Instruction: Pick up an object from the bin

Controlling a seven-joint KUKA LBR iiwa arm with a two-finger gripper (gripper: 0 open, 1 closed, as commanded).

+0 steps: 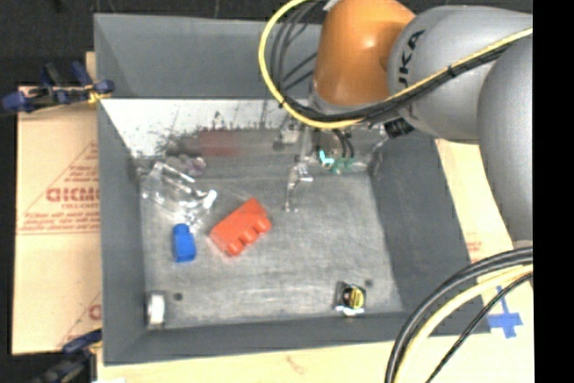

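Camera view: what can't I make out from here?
- Claw: upper part hidden under the arm's orange dome-shaped cover.
- Small black-and-yellow object by the lower wall: too small to identify.
- Small white object, lower-left corner: too small to identify.
- Clear crumpled plastic: outline unclear.

Light prob. from above; bin (305, 265) floor bright, pale glare on arm (466, 67), bkgd dark.
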